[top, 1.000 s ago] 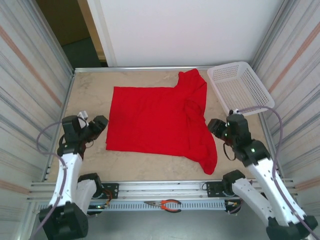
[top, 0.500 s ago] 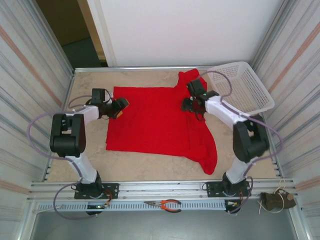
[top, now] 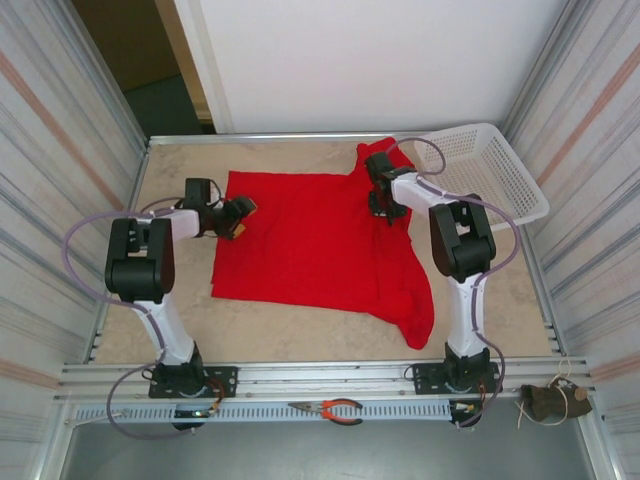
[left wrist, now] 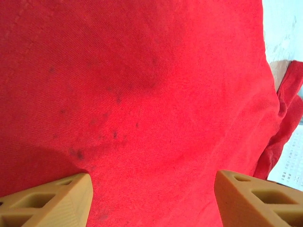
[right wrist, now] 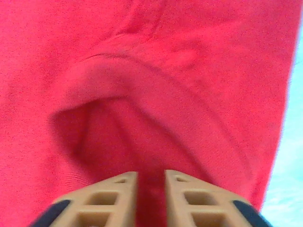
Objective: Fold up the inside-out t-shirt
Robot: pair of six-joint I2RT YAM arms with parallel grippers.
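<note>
Top external camera gives me the inside-out t-shirt (top: pixel 310 240) spread plain red on the counter (top: pixel 300 330), its rumpled near flap trailing behind the right tool (top: pixel 385 207) and flat cloth lying between the two tools. My left tool (top: pixel 240 216) hovers wide open and empty over the shirt's edge, while the right tool's jaws are still closing over a raised ridge of cloth beneath it. I judge the first fold is starting; next, the left tool should drop and close on the edge below so both lift together.

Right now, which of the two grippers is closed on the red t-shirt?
Neither yet: the right gripper's fingers are nearly together, still closing over the t-shirt. The left gripper has its fingers wide apart over the cloth.
</note>
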